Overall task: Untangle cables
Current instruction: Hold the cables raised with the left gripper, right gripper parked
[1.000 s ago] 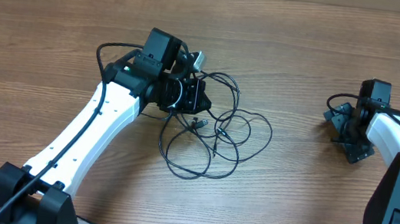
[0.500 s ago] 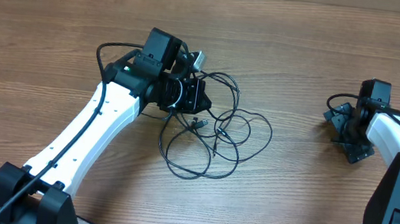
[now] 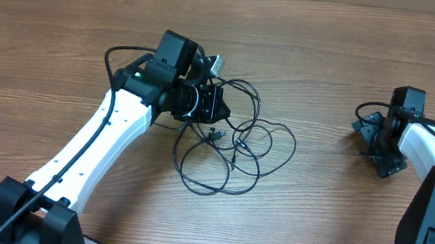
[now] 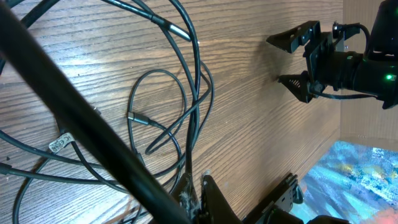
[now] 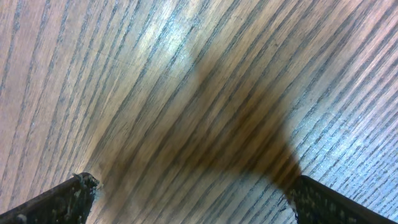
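The left hand (image 3: 218, 105) sits at the upper left edge of the cables (image 3: 240, 142); in its wrist view its fingers (image 4: 208, 193) look pressed close together, with several strands running in between them, so it appears to be pinching the cables; one strand passes so near the lens that it shows as a thick dark diagonal bar; the white left arm (image 3: 101, 140) reaches in from below and to the left of the cables.

Out from that grip the cables (image 4: 198, 74) spread as a loose knot of thin black loops lying flat on the wooden desk (image 3: 335, 62); the loops overlap and cross one another below and to the right of the hand, the widest loop hanging lowest; a silver plug (image 4: 59, 144) lies among the strands, and a slimmer plug end (image 4: 135, 118) lies inside a narrow loop; the pale piece that shows at the top of the knot is part of the left gripper.

Well apart from the cables, to their right, the right hand (image 3: 376, 143) is low over bare wood with its fingers spread wide; it holds nothing; its own camera shows only the two fingertips (image 5: 78, 190) at the lower corners, with a dark shadow on the grain between them; the left wrist view also catches this right hand (image 4: 287, 60), jaws parted and pointing toward the cables.
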